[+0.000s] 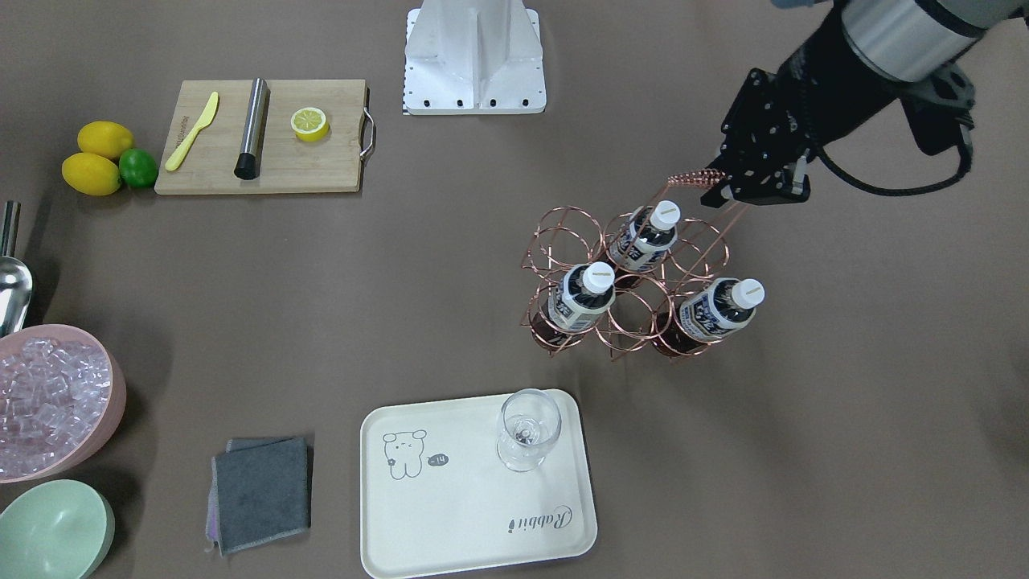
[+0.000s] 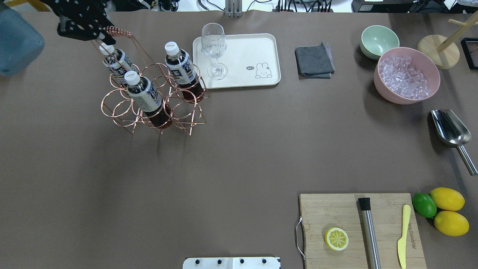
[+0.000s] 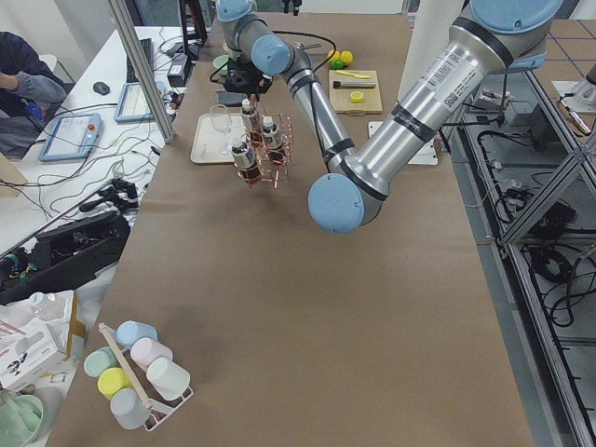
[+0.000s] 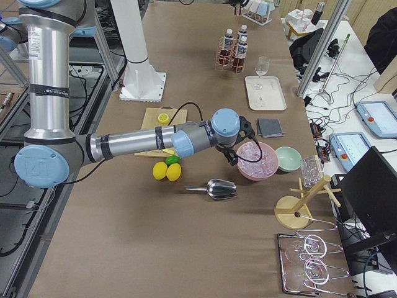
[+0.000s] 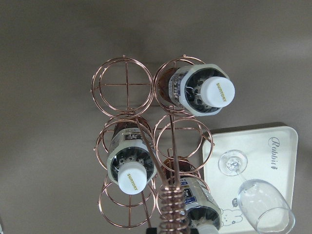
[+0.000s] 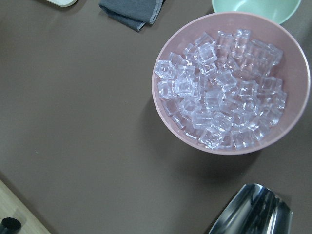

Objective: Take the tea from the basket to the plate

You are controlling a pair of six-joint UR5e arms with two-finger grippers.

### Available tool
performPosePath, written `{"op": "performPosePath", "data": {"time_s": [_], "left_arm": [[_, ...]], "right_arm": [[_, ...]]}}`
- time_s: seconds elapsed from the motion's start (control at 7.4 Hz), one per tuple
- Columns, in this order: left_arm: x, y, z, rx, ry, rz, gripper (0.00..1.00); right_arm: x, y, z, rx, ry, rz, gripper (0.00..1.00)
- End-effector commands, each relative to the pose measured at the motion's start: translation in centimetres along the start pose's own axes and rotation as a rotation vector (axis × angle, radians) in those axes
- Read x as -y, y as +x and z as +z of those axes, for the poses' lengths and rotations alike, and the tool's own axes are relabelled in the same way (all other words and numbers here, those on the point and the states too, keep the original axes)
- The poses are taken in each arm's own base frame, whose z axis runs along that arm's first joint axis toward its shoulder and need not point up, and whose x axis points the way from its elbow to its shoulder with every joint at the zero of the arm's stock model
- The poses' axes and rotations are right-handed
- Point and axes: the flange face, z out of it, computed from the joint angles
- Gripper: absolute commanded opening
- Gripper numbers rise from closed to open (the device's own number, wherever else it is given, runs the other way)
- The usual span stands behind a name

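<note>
Three tea bottles [image 1: 579, 301] [image 1: 647, 241] [image 1: 715, 310] stand in the copper wire basket [image 1: 695, 178], which my left gripper holds up above the table. My left gripper [image 1: 735, 191] hangs over the back bottle, right at the end of the basket's coiled handle [image 2: 117, 31]. Its jaws are closed on the handle. The left wrist view looks down on the handle coil [image 5: 173, 209] and the bottle caps [image 5: 218, 91]. My right gripper [image 4: 237, 154] shows only in the exterior right view, over the pink bowl; it is open.
A wine glass [image 1: 529, 430] stands on the plate's corner nearest the basket. A pink bowl of ice [image 6: 229, 83], a mint-green bowl [image 1: 52, 531], a grey cloth [image 1: 261, 490], a metal scoop [image 2: 450, 130], and a cutting board [image 1: 261, 137] with half a lemon lie on the robot's right.
</note>
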Motion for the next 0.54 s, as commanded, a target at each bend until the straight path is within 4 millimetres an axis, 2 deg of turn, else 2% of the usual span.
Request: {"op": "performPosePath", "data": {"time_s": [0.0, 0.27, 0.41], "left_arm": [[-6.5, -3.3, 2.2, -0.048, -0.025, -0.062, 0.00], [-10.6, -5.2, 4.2, -0.068, -0.023, -0.072, 0.00], [-12.4, -6.0, 4.9, -0.077, -0.025, -0.063, 0.00]], "right_arm": [[3.2, -1.8, 4.5, -0.013, 0.026, -0.083, 1.00], [8.0, -5.4, 6.2, -0.042, 0.043, -0.146, 1.00], [9.5, -7.9, 7.5, -0.047, 0.080, -0.133, 1.00]]}}
